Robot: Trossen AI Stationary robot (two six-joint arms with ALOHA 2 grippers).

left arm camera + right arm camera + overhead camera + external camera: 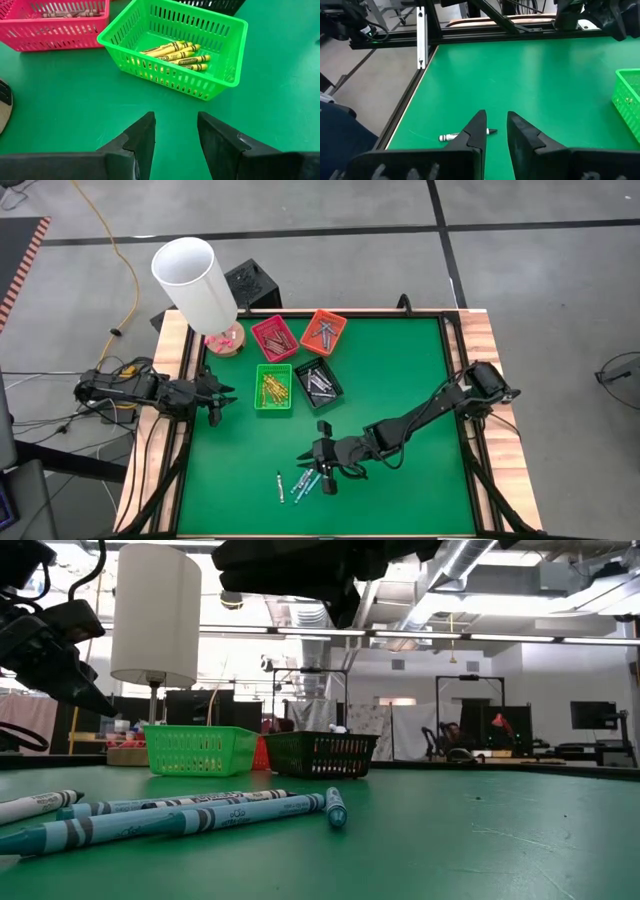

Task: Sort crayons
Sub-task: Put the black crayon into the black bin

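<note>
The left gripper (216, 402) hangs just left of the green tray (273, 388), its fingers (142, 137) parted and empty over bare mat. Inside the green tray lie yellow crayons (176, 52), thin paper-wrapped sticks bunched side by side, long axes running along the tray's length. Up and left of the green tray stands a white lamp (197, 282); the red tray (275, 338) above it holds red-brown crayons, the orange tray (323, 331) up and right holds grey ones, and the black tray (318, 383) just right of it holds grey-white ones. Below the green tray, near the mat's front edge, loose crayons (301, 484) lie: 1 white (279, 486), the others light blue, mostly slanting diagonally. The right gripper (327, 467) hovers right over the blue ones, fingers (476, 131) slightly apart, holding nothing.
</note>
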